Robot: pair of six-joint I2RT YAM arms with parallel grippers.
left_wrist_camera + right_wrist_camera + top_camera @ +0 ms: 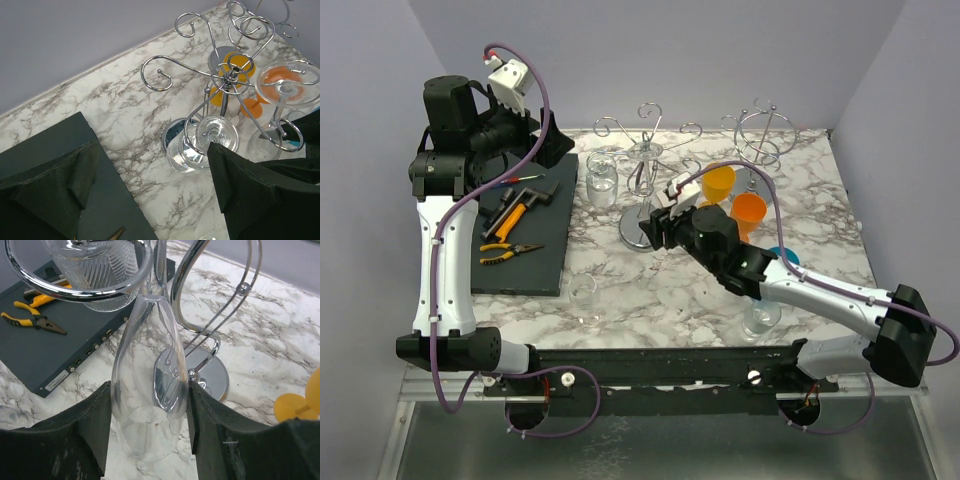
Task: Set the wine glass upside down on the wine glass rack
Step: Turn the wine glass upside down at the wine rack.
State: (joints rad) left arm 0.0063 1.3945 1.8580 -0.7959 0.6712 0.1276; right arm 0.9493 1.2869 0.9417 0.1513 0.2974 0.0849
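While the overhead view hides part of the glass behind the right gripper (665,215), which is at the near side of the wine glass rack (642,160), the right wrist view shows it: the wine glass (150,390) hangs upside down, bowl clamped between both fingers (97,415), stem rising past a chrome rack loop. The left wrist view shows its round foot (217,132) at the end of one rack arm. The left gripper (152,150) hovers above and left of the rack, jaws spread wide, holding nothing.
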